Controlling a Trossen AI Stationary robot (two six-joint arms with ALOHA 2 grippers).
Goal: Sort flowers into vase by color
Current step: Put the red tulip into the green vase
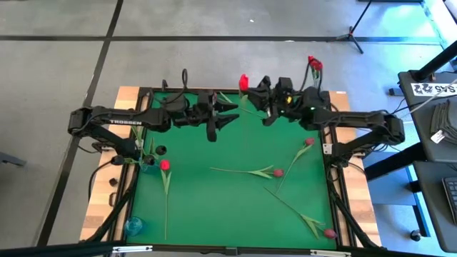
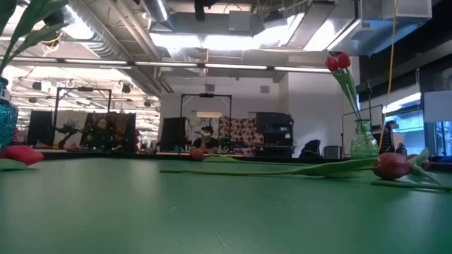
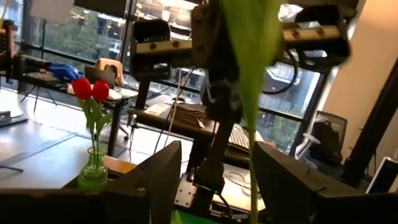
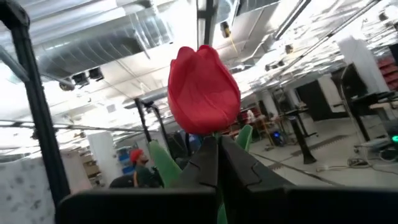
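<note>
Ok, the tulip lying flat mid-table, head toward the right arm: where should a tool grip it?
Take that tulip by its bare stem, away from the head, coming straight down from above with the tool's fingers across the stem. It lies flat on the green mat, so a side approach probably would not get under it.

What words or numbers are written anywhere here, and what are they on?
"TROSSEN", in white letters on the left arm, seen in the high view.
White tag on the dark stand at the right edge of the high view: bold dark characters, shown upside down, not clear enough to read for sure.
White label on the cables just below it: too small to read.
Low view and both wrist views: no readable writing.
</note>
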